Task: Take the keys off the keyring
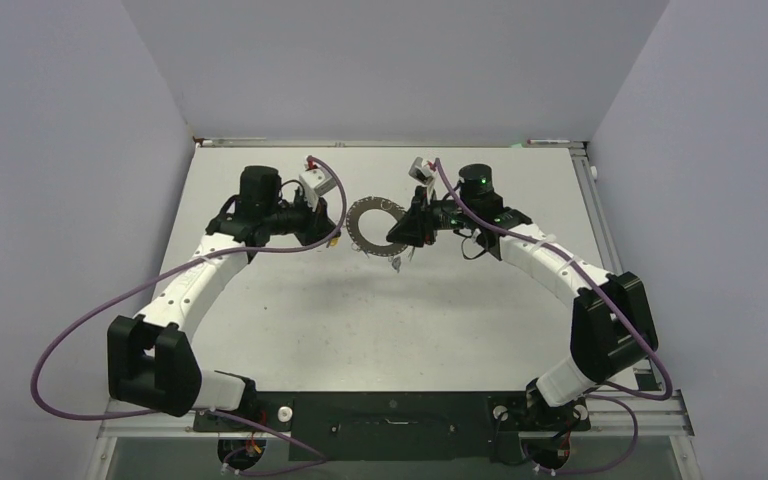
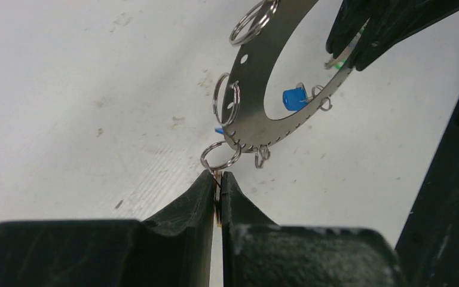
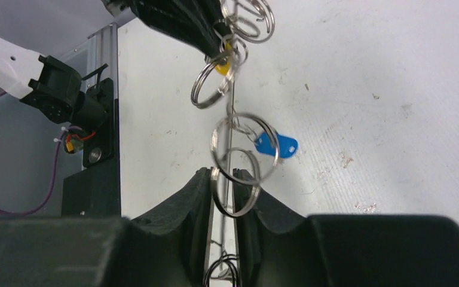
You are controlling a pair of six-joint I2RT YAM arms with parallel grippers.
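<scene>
A flat grey metal keyring (image 2: 248, 89), a disc with a large central hole and small holes punched along its rim, is held clear of the table (image 1: 290, 320), tilted, above the middle of its far half. Wire loops (image 2: 226, 99) are hung around the rim. A blue key (image 2: 293, 98) is seen through the hole, hung from one loop. What seems to be a yellow key (image 3: 222, 64) is pinched in the closed left gripper (image 2: 218, 185) and linked to the rim by a loop.
</scene>
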